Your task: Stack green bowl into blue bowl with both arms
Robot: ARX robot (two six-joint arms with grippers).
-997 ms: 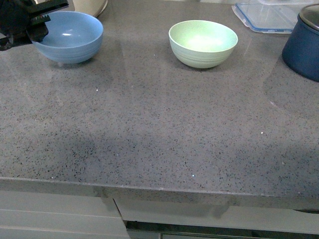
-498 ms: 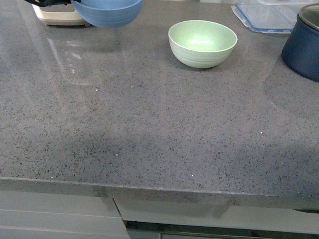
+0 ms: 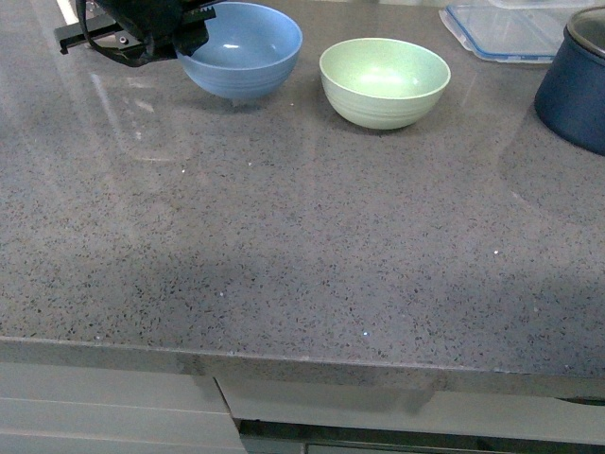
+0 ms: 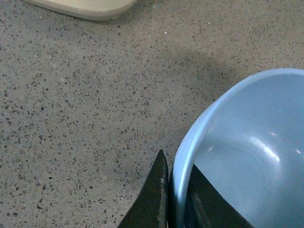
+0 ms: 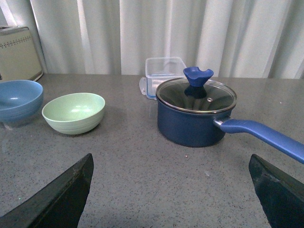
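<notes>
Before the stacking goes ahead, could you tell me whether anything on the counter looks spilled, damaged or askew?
Nothing stands out. The blue bowl, its rim pinched by the left pincer, and the green bowl are both upright, empty and intact. The pot has its lid seated squarely.

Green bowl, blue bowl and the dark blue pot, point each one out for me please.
green bowl (image 3: 385, 76): front view, on its inner floor.
blue bowl (image 3: 248, 43): front view, on its inner wall.
dark blue pot (image 5: 187, 126): right wrist view, on its outer side wall.
</notes>
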